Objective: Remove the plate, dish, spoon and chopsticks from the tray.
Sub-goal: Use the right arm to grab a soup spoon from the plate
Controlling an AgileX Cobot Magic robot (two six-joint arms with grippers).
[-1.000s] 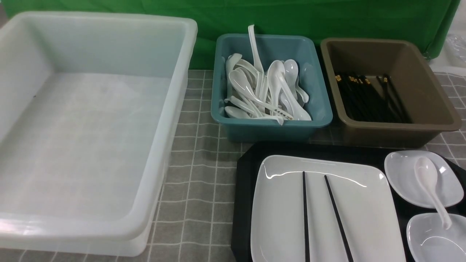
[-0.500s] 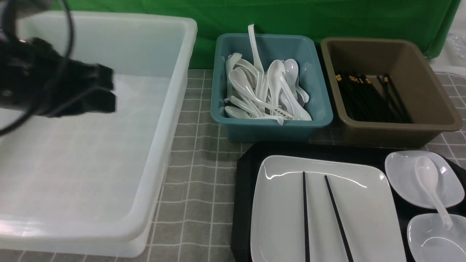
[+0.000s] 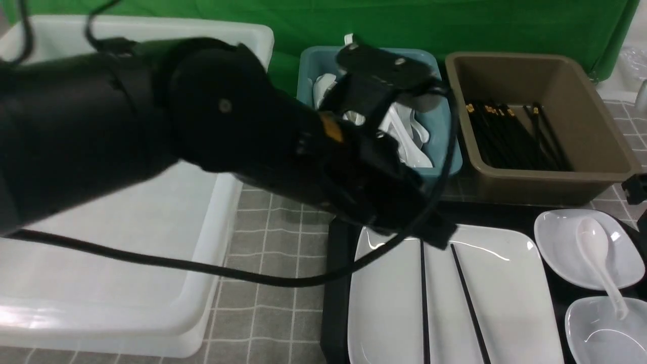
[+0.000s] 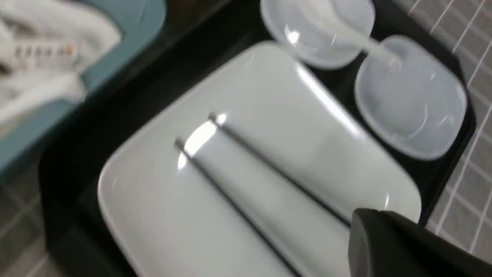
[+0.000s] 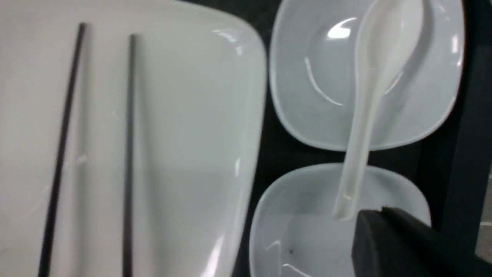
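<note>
The black tray (image 3: 336, 237) holds the large white plate (image 3: 505, 303) with the two black chopsticks (image 3: 423, 303) lying side by side on it. Right of the plate sit two small white dishes, the far dish (image 3: 558, 247) and the near dish (image 3: 596, 338). The white spoon (image 3: 599, 263) lies across both. My left gripper (image 3: 442, 237) hangs over the plate's far edge, above the chopstick tips; its fingers (image 4: 359, 219) are pressed together, holding nothing. My right gripper (image 5: 369, 215) is shut and empty over the near dish, beside the spoon (image 5: 369, 96) handle's end.
A big white tub (image 3: 237, 202) fills the left. Behind the tray stand a teal bin (image 3: 450, 162) full of white spoons and a brown tub (image 3: 581, 172) of black chopsticks. My left arm's cable (image 3: 252, 275) droops over the grey checked cloth. The right arm (image 3: 636, 188) shows at the right edge.
My left arm has swung from over the white tub rightward to the plate's far edge. A piece of the right arm has come in at the right edge.
</note>
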